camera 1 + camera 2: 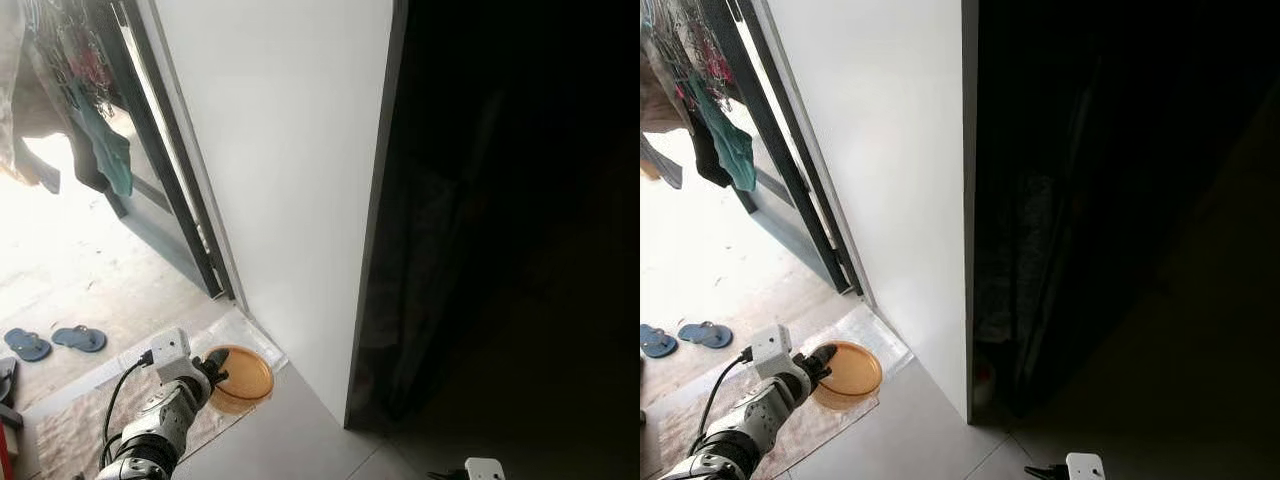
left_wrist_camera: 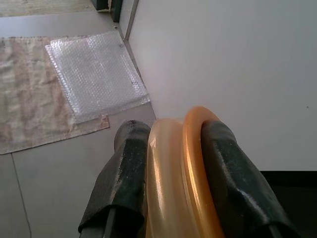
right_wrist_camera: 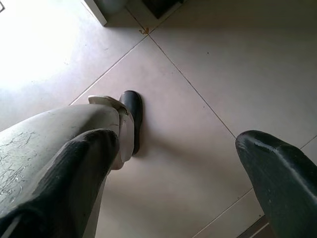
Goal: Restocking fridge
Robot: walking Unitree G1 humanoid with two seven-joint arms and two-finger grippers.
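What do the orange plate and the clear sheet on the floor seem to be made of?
Plate: probably translucent amber plastic, glossy; light glows through its rim where the left tool pinches it. Sheet: looks like bubble wrap, a clear film with a fine dimpled texture.

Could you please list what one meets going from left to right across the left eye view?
Blue sandals → hanging clothes → left claw holding an orange plate → white wall → dark fridge side.

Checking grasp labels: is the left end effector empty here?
No, the left end effector has its two black fingers clamped on the rim of an orange translucent plate.
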